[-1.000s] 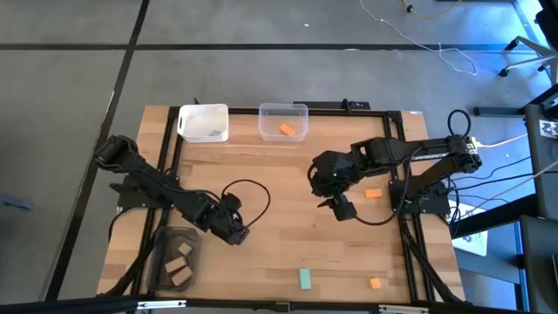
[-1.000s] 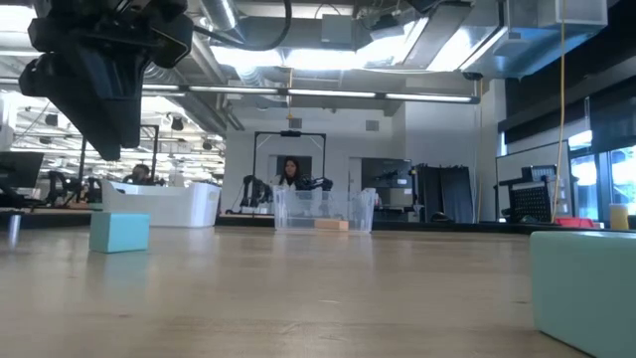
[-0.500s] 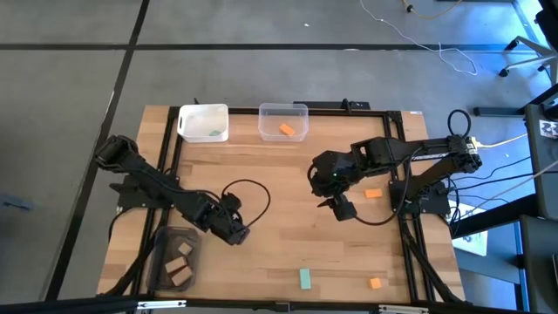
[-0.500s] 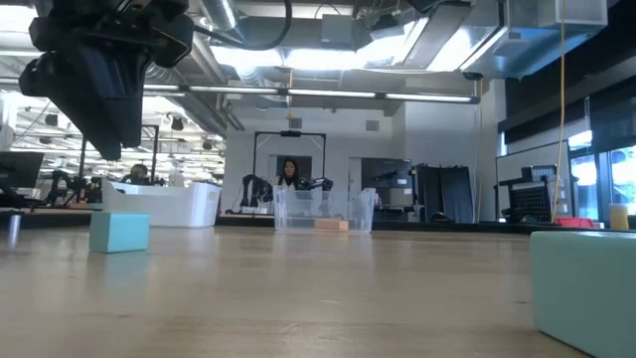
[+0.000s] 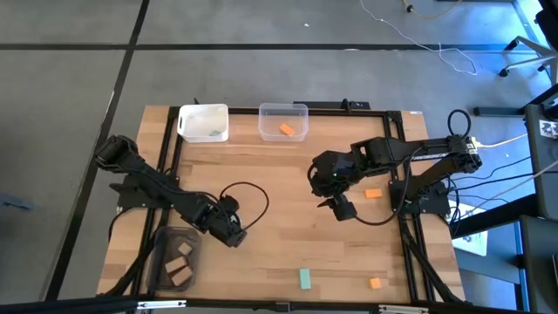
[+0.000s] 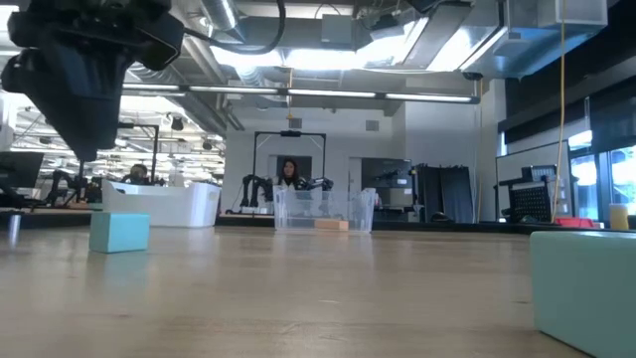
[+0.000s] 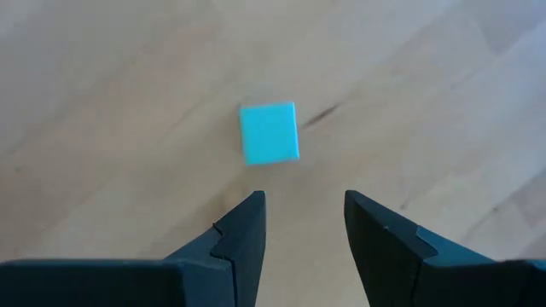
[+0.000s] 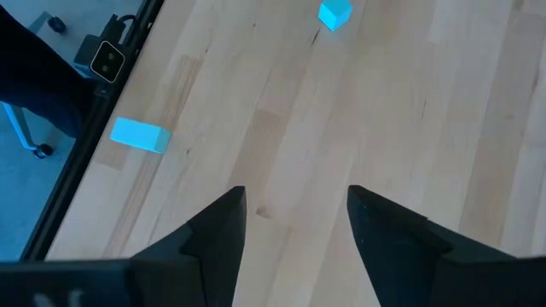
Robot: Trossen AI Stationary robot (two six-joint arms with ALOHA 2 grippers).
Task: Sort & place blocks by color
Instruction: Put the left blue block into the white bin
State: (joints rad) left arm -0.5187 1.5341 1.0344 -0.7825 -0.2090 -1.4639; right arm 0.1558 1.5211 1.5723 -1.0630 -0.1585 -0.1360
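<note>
Left gripper hangs over the worktop, fingers parted and empty — a small block lies just ahead, aligned with the gap for pickup. Right gripper waits mid-worktop, likewise parted, empty.

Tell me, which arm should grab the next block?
Left. The left pincer, open, hangs right above a teal cube; the right pincer, open too, has blocks farther off.

A white bin sits at eleven o'clock on the wooden worktop, a clear bin just beside it at twelve. A dark grey bin lies at seven o'clock. Cables trail across the floor beyond.
</note>
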